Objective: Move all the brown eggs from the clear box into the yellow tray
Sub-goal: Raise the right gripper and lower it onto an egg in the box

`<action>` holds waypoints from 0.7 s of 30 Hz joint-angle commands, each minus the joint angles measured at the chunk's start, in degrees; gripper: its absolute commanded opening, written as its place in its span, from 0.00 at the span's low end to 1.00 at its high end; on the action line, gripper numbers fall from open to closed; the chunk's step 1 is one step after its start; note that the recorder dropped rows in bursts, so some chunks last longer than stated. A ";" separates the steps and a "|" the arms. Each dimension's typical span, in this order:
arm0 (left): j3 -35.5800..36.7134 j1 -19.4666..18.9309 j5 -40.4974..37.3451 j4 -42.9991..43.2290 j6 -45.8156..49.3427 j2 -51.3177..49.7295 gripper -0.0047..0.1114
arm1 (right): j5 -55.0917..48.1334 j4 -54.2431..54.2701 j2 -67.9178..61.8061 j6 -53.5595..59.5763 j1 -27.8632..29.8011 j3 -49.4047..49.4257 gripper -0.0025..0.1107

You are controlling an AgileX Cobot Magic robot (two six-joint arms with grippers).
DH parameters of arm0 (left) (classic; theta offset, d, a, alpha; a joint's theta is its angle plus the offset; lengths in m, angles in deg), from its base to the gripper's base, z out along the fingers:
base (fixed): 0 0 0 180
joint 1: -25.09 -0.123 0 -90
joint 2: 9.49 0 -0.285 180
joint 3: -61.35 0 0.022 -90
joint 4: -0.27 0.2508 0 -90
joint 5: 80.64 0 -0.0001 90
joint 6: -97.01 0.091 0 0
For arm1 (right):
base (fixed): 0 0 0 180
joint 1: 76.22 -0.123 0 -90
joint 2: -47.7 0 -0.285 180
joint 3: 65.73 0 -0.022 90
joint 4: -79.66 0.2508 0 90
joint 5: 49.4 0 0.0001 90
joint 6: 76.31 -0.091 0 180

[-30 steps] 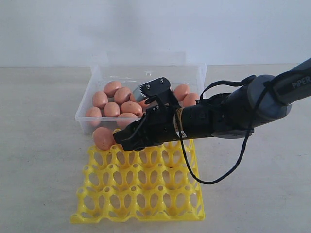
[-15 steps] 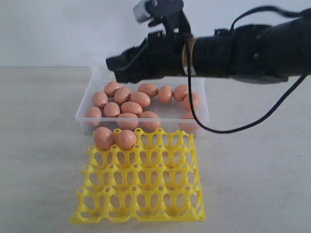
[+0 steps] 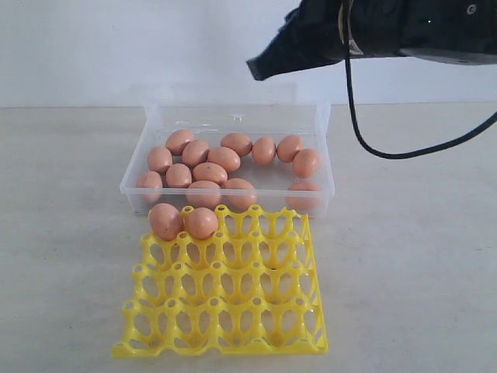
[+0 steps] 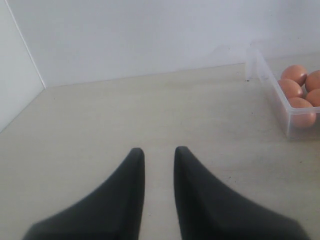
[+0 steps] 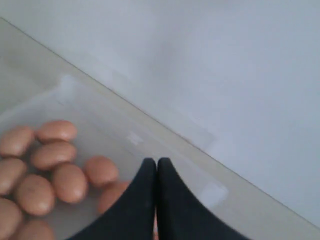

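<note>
Quick status on the egg run: the right pincer (image 3: 260,68) is hanging high up over the back of the clear box (image 3: 233,115), well clear of everything below it. Its wrist cam shows the two fingers (image 5: 146,172) pressed flat together with nothing between them, so it's clamped on empty air. Most of the brown eggs (image 3: 224,158) are sitting inside the box, bunched mainly toward its left half, with a few strung along the back and right side. Two more are already resting in the yellow tray (image 3: 221,344), side by side in the back-left cups, right up against the box's front wall. The tray is lying on the counter (image 3: 404,272) just in front of the box, almost touching it. The left pincer (image 4: 156,155) is hovering well above bare counter off to the side, fingers parted a little and gripping nothing. Its camera is also catching one corner of the box with a few eggs in it.
</note>
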 commanded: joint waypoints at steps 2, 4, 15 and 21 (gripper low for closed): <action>0.22 -0.15 0.12 -0.11 -0.12 0.11 0.23 | -22.09 22.37 -2.76 27.25 0.88 -5.25 0.02; 0.22 -0.15 0.12 -0.11 -0.12 0.11 0.23 | -24.74 40.87 -3.79 45.48 1.58 -9.06 0.02; 0.22 -0.15 0.12 -0.11 -0.12 0.11 0.23 | -48.87 80.56 -21.46 74.68 7.55 -33.48 0.05; 0.22 -0.15 0.12 -0.11 -0.12 0.11 0.23 | -48.76 82.78 -29.03 76.00 7.55 -37.77 0.43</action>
